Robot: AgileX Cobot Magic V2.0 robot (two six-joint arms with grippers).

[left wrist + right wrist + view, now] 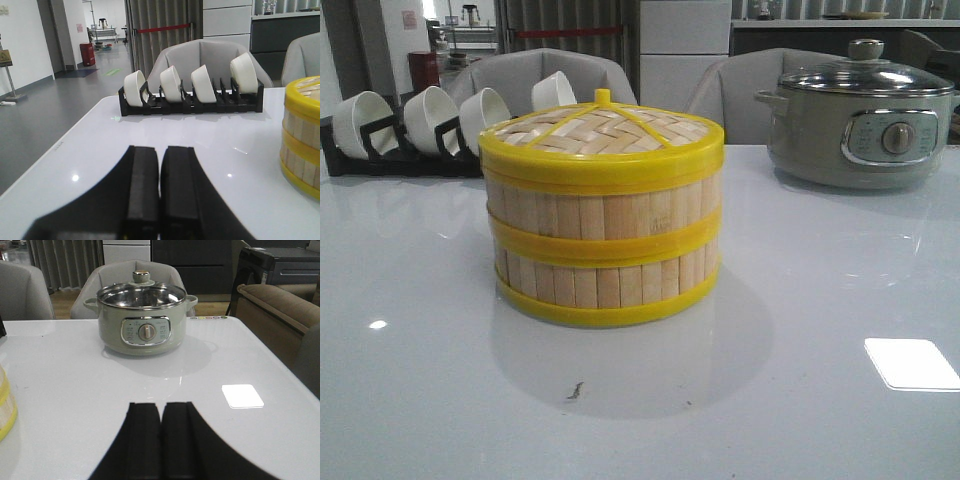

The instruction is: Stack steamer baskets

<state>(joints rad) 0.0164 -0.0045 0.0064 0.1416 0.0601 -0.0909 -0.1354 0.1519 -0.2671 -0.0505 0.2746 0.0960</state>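
Observation:
Two steamer baskets stand stacked at the table's middle, the upper basket (605,212) on the lower basket (605,282), with the woven lid (603,133) on top. Part of the stack (302,132) shows at the edge of the left wrist view, and a sliver of a basket (6,407) in the right wrist view. My left gripper (161,149) is shut and holds nothing, well above the table, apart from the stack. My right gripper (161,405) is also shut and empty, on the stack's other side. Neither gripper appears in the front view.
A black rack of white bowls (420,125) stands at the back left, also seen as the rack (190,92) ahead of the left gripper. A green electric pot (860,120) with a glass lid sits back right, the same pot (141,322) ahead of the right gripper. Chairs stand behind the table.

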